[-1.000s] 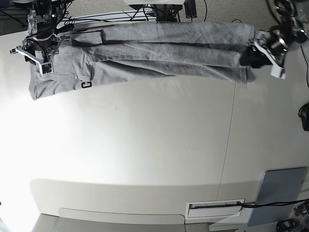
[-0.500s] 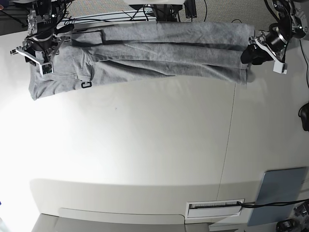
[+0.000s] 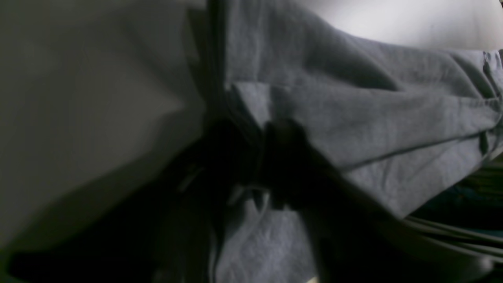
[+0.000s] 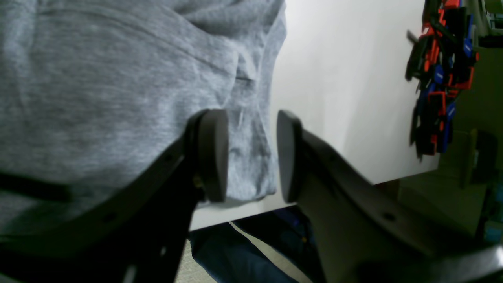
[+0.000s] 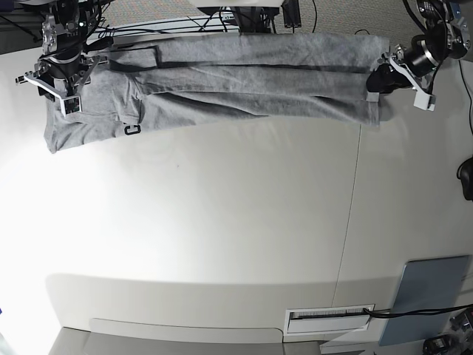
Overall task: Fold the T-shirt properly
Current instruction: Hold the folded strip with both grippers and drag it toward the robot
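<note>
The grey T-shirt (image 5: 244, 78) lies bunched in a long band along the table's far edge, with a black printed letter (image 5: 131, 130) showing near its left end. My right gripper (image 5: 60, 85) sits over the shirt's left end. In the right wrist view it (image 4: 251, 157) is open, its pads (image 4: 214, 155) standing either side of the cloth's edge (image 4: 118, 78). My left gripper (image 5: 384, 78) is at the shirt's right end. In the dark left wrist view its fingers (image 3: 275, 157) look pinched on a fold of the grey cloth (image 3: 353, 118).
A seam (image 5: 353, 192) runs across the white table (image 5: 222, 222). A grey-blue pad (image 5: 429, 296) and a white labelled strip (image 5: 329, 319) lie at the near right. Cables (image 5: 251, 15) run behind the far edge. Orange and blue parts (image 4: 440, 78) hang beyond the table edge.
My left gripper has shifted a little toward the far edge and inward, drawing the shirt's right end with it. My right gripper and the shirt's left end have not moved.
</note>
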You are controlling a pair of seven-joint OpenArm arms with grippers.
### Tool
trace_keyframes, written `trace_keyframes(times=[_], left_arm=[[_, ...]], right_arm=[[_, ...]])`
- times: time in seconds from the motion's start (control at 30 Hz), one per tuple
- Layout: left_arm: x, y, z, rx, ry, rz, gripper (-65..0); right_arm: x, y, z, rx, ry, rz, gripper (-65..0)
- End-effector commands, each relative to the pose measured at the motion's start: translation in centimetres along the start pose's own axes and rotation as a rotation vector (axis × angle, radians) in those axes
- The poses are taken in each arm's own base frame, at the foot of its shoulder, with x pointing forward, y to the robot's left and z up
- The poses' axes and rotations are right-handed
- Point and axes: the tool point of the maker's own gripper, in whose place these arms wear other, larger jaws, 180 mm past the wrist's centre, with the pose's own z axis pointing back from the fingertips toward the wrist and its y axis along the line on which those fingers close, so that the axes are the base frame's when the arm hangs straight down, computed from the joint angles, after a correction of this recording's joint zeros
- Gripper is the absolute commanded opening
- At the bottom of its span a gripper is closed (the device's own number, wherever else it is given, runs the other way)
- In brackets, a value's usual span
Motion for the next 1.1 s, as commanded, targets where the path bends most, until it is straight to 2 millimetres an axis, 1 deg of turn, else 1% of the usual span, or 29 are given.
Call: trace_keyframes(times=[0.0, 0.03, 0.07, 0.23, 0.37, 0.4, 0.43, 0.57, 0.6, 0.63, 0.73, 0.83, 0.97, 1.0, 1.07], left_arm=[[0.5, 0.1, 0.4, 0.001, -0.01, -0.016, -58.9], [0.7, 0.1, 0.4, 0.002, -0.016, -0.016, -63.2], [0.8, 0.2, 0.5, 0.005, -0.022, -0.017, -65.0], [1.8, 2.2, 1.0, 0.106, -0.05, -0.036, -65.0], [2.2, 2.6, 1.3, 0.118, -0.05, -0.051, -65.0], [2.3, 2.7, 1.4, 0.12, -0.049, -0.055, -63.5], [2.4, 2.7, 1.5, 0.119, -0.047, -0.063, -58.6], [2.8, 2.6, 1.8, 0.1, -0.039, -0.114, -33.0], [2.9, 2.7, 2.0, 0.104, -0.039, -0.116, -28.9], [3.0, 2.8, 2.1, 0.11, -0.038, -0.116, -27.4], [3.2, 3.2, 2.3, 0.121, -0.029, -0.131, -27.4], [2.8, 3.8, 2.4, 0.156, 0.001, -0.159, -27.4], [2.4, 4.5, 2.5, 0.191, 0.017, -0.146, -27.4], [2.3, 4.5, 2.5, 0.193, 0.023, -0.142, -27.4], [1.8, 4.0, 2.3, 0.166, 0.038, -0.114, -27.4]], right_arm=[[1.0, -0.9, 0.2, -0.028, -0.04, 0.006, -43.8], [1.0, -0.9, 0.2, -0.028, -0.04, 0.007, -43.8], [1.0, -0.9, 0.2, -0.028, -0.04, 0.006, -43.8], [1.1, -0.9, 0.3, -0.028, -0.047, 0.007, -43.8], [1.3, -0.9, 0.3, -0.028, -0.059, 0.007, -43.8], [1.4, -0.9, 0.3, -0.028, -0.063, 0.007, -43.8], [1.5, -0.9, 0.3, -0.028, -0.067, 0.007, -43.8], [1.6, -0.9, 0.3, -0.028, -0.073, 0.007, -43.8], [1.6, -0.9, 0.3, -0.028, -0.073, 0.007, -43.8], [1.6, -0.9, 0.3, -0.028, -0.074, 0.007, -43.8], [1.6, -0.9, 0.3, -0.028, -0.074, 0.007, -43.8], [1.6, -0.9, 0.3, -0.028, -0.075, 0.007, -43.8], [1.7, -0.8, 0.3, -0.022, -0.078, 0.003, -43.8], [1.7, -0.7, 0.3, -0.017, -0.079, -0.001, -43.8], [1.7, -0.4, 0.3, -0.002, -0.081, -0.012, -43.8]])
